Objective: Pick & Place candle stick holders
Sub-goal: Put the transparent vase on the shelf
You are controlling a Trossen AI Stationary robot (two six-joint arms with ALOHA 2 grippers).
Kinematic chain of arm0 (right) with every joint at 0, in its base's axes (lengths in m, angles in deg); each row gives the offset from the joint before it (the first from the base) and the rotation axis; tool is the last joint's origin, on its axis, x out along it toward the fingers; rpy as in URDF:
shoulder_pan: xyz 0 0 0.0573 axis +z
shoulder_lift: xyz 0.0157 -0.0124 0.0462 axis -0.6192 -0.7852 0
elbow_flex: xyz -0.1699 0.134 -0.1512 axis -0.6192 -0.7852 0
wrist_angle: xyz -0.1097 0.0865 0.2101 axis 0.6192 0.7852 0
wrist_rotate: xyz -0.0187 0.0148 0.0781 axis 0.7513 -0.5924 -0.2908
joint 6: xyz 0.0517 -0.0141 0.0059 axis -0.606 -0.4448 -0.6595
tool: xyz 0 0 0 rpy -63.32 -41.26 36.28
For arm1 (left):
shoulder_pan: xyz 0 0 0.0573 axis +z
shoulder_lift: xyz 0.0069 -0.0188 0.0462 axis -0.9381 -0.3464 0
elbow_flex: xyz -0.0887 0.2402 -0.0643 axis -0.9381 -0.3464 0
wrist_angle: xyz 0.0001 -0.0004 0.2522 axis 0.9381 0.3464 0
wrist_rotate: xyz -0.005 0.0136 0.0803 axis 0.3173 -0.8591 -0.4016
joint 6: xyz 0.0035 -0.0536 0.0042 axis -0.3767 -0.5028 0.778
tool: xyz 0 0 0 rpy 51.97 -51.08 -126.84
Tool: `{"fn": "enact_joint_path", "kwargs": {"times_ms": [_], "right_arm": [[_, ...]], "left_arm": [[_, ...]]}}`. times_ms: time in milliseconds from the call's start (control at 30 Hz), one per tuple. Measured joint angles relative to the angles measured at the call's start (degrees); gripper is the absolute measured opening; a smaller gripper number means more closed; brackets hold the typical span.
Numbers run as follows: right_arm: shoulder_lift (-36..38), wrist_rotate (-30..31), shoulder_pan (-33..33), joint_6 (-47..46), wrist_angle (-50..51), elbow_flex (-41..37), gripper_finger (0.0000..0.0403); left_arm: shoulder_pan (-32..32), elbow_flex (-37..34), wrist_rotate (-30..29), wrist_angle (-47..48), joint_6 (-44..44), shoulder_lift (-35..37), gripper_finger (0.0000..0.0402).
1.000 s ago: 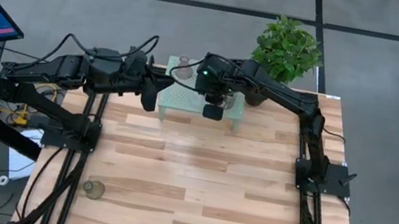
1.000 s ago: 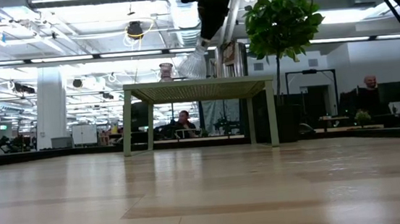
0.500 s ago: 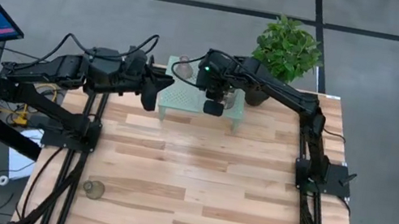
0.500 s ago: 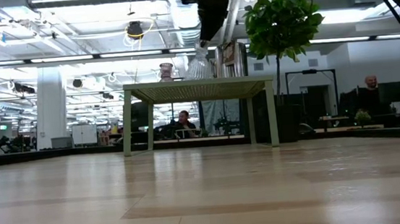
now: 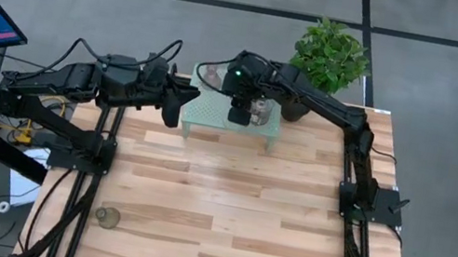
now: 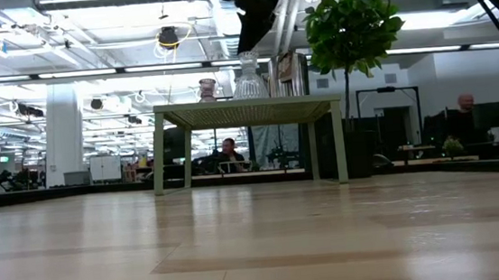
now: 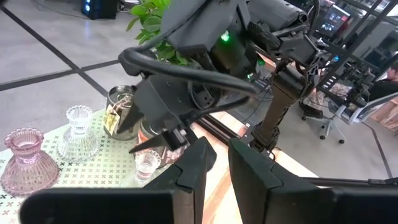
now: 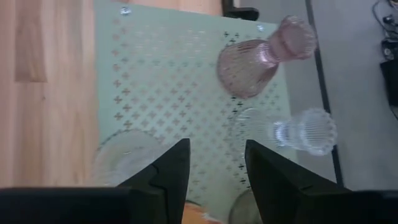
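A: Right hand [image 5: 243, 110] is over the mint stand [image 5: 208, 115], fingers spread and holding nothing. The right wrist cam looks straight down between them onto the stand's perforated top [image 8: 161, 93].

B: Holders on the stand?

A: Pink glass holder [image 8: 258, 56] is upright at the stand's far edge, w/ a tall clear ribbed one [image 8: 298, 132] just beside it. Left wrist cam has both too: pink [image 7: 23, 158], tall clear [image 7: 78, 132]. It adds a silvery jar w/ a tag [image 7: 119, 115] behind them on the stand and a small clear holder [image 7: 148, 165] under the right hand's fingers.

B: Low cam?

A: Level w/ the worktop [image 6: 259, 248]. A clear holder [image 6: 248, 77] stands on the stand top, pink one [image 6: 207, 89] beside it, right arm dark above. Can see the jars from there.

B: Left arm?

A: Left hand [image 5: 176, 105] is just beside the stand, clear of it, fingers a little apart and pinching nothing, per its own cam [image 7: 214, 168].

B: Anything away from the stand?

A: Only the overhead cam catches it: a greenish holder [image 5: 107, 217] well apart from the stand, at the near left edge of the worktop [image 5: 234, 205]. Potted plant [image 5: 329, 56] is just beside the stand.
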Motion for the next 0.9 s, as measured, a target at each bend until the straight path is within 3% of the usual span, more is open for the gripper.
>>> {"fn": "enact_joint_path", "kwargs": {"times_ms": [300, 433, 500, 633, 767, 900], "right_arm": [[4.2, -0.7, 0.4, 0.6, -0.5, 2.7, 0.0131], [9.1, -9.1, 2.9, 0.6, 3.0, 2.4, 0.0119], [9.5, -11.8, 3.9, 1.2, 7.4, 2.4, 0.0097], [7.3, -16.6, 4.3, 2.3, 14.2, 2.2, 0.0016], [3.4, -16.2, 5.0, 2.6, 13.3, 2.2, 0.0012], [-0.2, -11.0, 6.1, 3.6, 13.4, 2.2, 0.0003]], "left_arm": [[0.0, 0.0, 0.0, 0.0, 0.0, 0.0, 0.0066], [0.0, 0.0, 0.0, 0.0, 0.1, 0.0, 0.0066], [0.0, 0.0, 0.0, 0.0, 0.1, 0.0, 0.0066], [0.0, 0.0, 0.0, 0.0, 0.1, 0.0, 0.0066], [0.0, 0.0, 0.0, 0.0, 0.1, 0.0, 0.0066], [0.0, 0.0, 0.5, 0.4, 0.1, 0.0, 0.0066]]}}
